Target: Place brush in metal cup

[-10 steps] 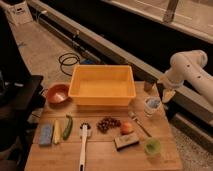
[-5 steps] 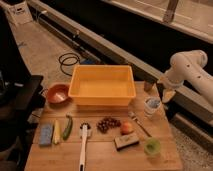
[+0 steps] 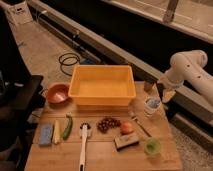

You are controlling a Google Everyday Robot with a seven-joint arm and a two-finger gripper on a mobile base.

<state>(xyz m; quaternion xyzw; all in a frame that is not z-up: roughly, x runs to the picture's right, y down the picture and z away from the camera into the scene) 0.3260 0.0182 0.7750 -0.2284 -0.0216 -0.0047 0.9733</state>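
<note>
- The wooden slatted surface carries every item. The task's two things lie well apart on it, one at the front and one at the rear right.
- The rectangular yellow plastic bin occupies the rear centre. Its right front corner sits near the likely carry path between the two.
- The white robot arm reaches in from the right, above the right edge of the surface.
- The long slim white-handled brush with a small dark round head lies flat at the front. Its head points toward the bin and its handle toward the front edge. A green pepper lies to its left and a cluster of dark grapes to its right. Nothing touches it.
- The end effector hangs at the arm's tip, just right of a white cup with blue contents and well apart from the brush. Its fingers are spread and it carries nothing.
- The small dull dark metal cylinder cup stands upright at the rear right, just beside the bin's right wall. Its interior cannot be made out.
- Step in hand, as judged: the approach, with the grasp not yet begun.
- Next move, as judged: travel across to the front, descend over the handle with the fingers astride it, and avoid disturbing the grapes and pepper.
</note>
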